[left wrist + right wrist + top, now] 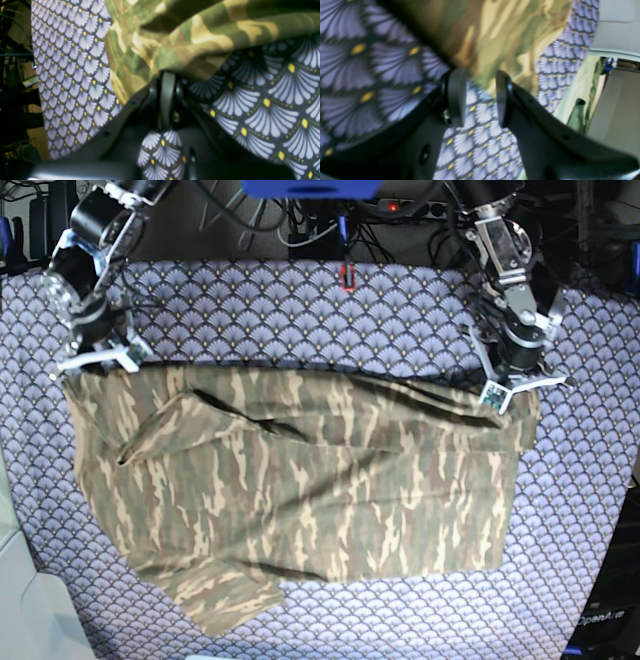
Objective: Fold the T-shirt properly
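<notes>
Two arms reach down at the far corners of the T-shirt point(300, 480), which lies spread flat across the patterned tablecloth point(300, 310) covering the worktop. The shirt is laid sideways, one sleeve pointing toward the near edge and the other folded over the body near the right arm.

Left pincer point(167, 100): fingers pressed together, clamped on a fold of the shirt's edge; the camouflage cloth is drawn up and drapes over the fingertips, lifted off the tablecloth.

Right pincer point(480, 97): jaws parted, a clear gap between the two fingers point(456, 97). Tablecloth shows through the gap. The shirt's edge sits just past the fingertips; whether it touches them cannot be told, as the view is blurred.
</notes>
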